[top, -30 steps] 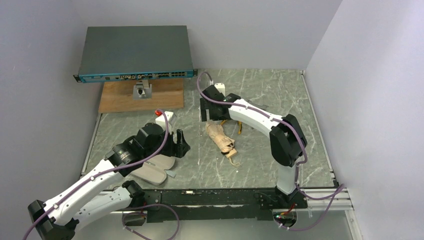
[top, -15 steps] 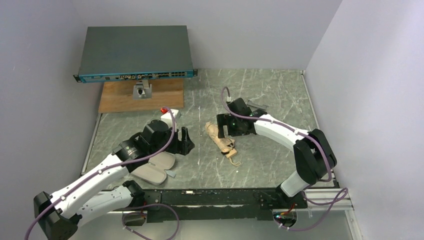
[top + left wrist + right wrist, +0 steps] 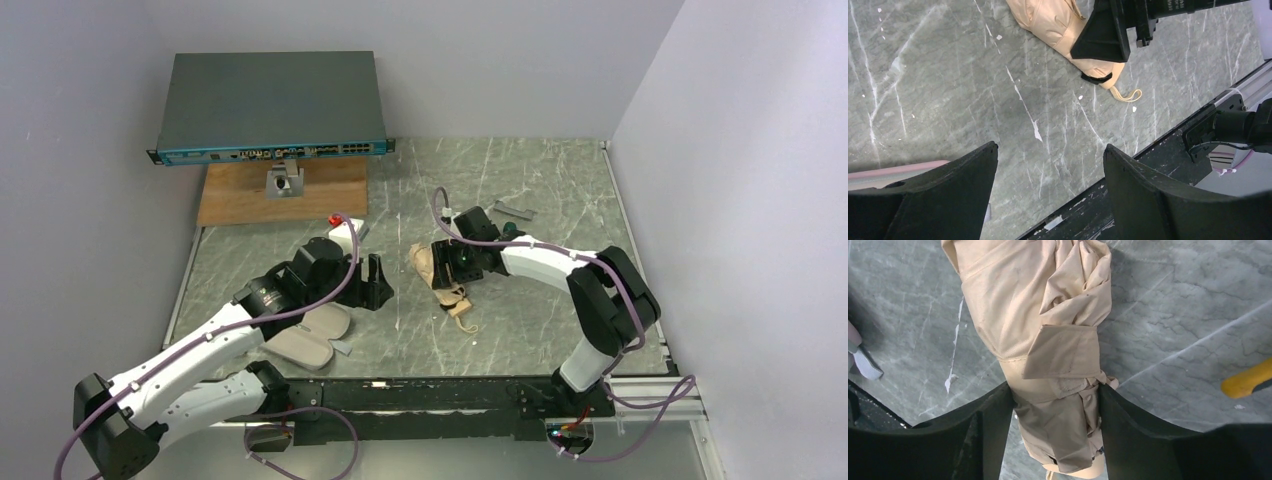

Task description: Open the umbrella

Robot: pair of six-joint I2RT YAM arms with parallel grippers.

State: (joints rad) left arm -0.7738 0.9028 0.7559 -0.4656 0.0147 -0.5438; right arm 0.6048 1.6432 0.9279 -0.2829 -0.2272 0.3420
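Observation:
The folded tan umbrella (image 3: 432, 268) lies on the marble table, cream handle and wrist loop (image 3: 466, 323) toward the near edge. My right gripper (image 3: 456, 263) straddles it near the handle end. In the right wrist view both fingers press the fabric of the umbrella (image 3: 1048, 335) on either side of it. My left gripper (image 3: 376, 283) is open and empty, just left of the umbrella and apart from it; the left wrist view shows the left gripper (image 3: 1048, 150) over bare table, with the umbrella (image 3: 1055, 25) beyond. The pale pink sleeve (image 3: 305, 340) lies under the left arm.
A network switch (image 3: 270, 105) sits on a wooden board (image 3: 320, 195) at the back left, with a small metal bracket (image 3: 285, 181). A white box with a red button (image 3: 340, 228) is by the left wrist. A grey scrap (image 3: 515, 211) and a yellow object (image 3: 1245, 380) lie nearby.
My right gripper has come forward from the back of the table and down onto the umbrella, closing around it. My left gripper has edged right, toward the umbrella.

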